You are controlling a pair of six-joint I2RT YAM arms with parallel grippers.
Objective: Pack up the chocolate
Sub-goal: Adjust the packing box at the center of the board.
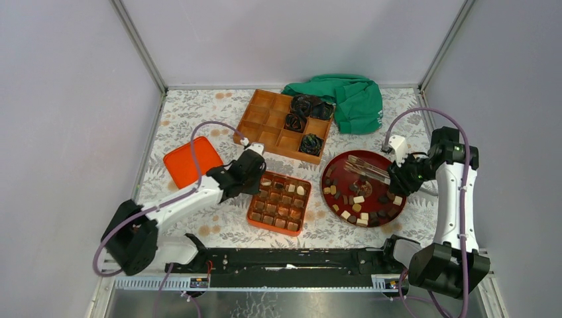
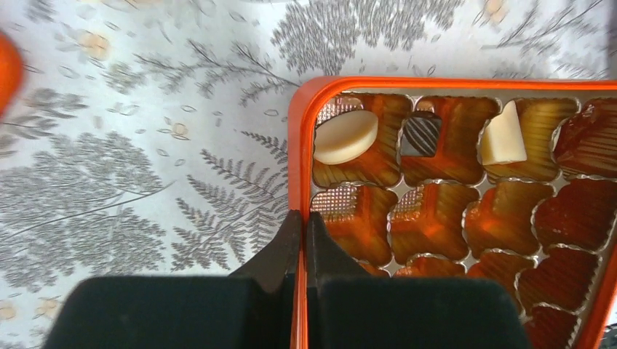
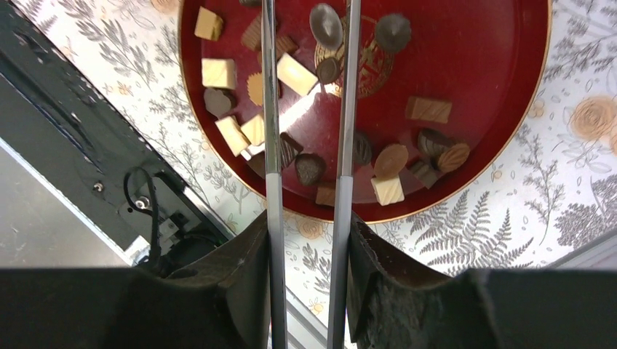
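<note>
Many chocolate pieces lie loose on the red plate. A few, among them a white oval, are seated in the orange box on the counter. The box's side wall is pinched by the closed left hand, presumably to steady it for filling. Metal tongs are clamped in the right hand over the plate, suited to small pieces. No writing can be read, and the plate's gold emblem is indistinct.
</note>
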